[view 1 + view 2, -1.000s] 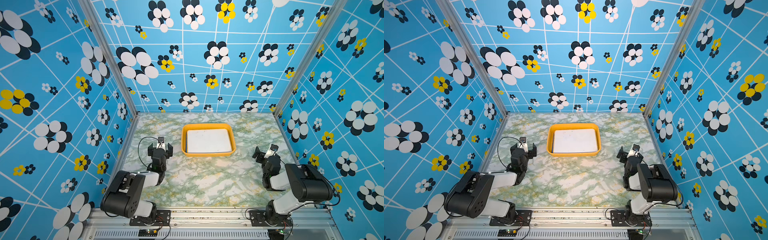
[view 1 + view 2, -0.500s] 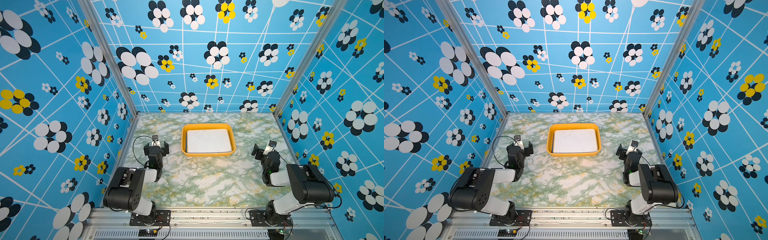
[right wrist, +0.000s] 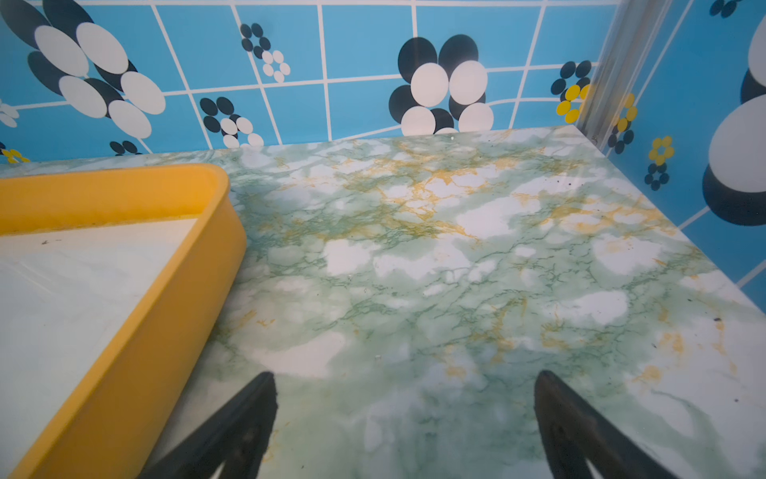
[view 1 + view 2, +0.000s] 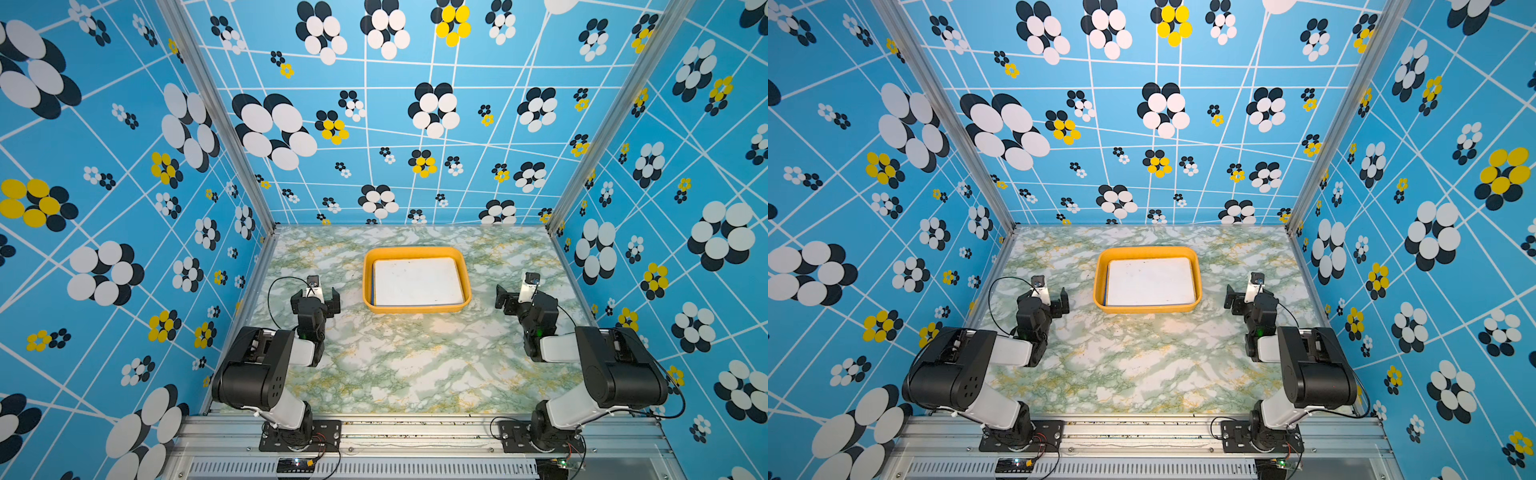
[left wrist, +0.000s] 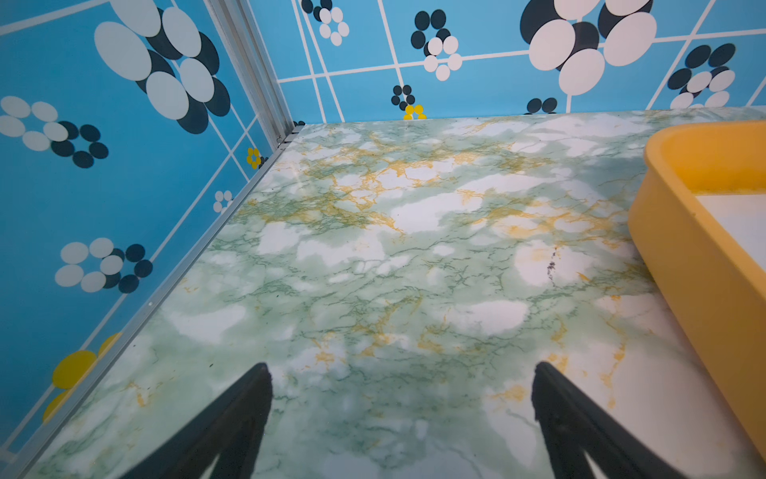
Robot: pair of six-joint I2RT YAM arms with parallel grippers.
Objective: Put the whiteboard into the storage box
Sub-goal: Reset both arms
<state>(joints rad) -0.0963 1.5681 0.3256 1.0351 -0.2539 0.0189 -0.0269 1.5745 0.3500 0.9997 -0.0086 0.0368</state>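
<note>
The storage box [image 4: 415, 308] is an orange-yellow tray at the back middle of the marbled table, seen in both top views [image 4: 1148, 308]. The whiteboard [image 4: 417, 281] lies flat inside it [image 4: 1150, 282]. My left gripper [image 4: 316, 299] hovers left of the box, open and empty. My right gripper [image 4: 519, 297] stands right of the box, also open and empty. The left wrist view shows the left gripper [image 5: 402, 373] over bare table, with the box wall [image 5: 684, 257] and the whiteboard [image 5: 742, 224] beside it. In the right wrist view the right gripper [image 3: 405, 375] is likewise over bare table beside the box [image 3: 166, 315] and whiteboard [image 3: 70, 290].
Blue flowered walls [image 4: 124, 249] close the table in on the left, back and right. An aluminium rail [image 4: 415, 428] with both arm bases runs along the front edge. Marbled tabletop [image 4: 415, 365] lies between the arms and the box.
Both arms have shifted only slightly. The left gripper swung a little left and came back. Both grippers stay open. The whiteboard and the box have not moved.
</note>
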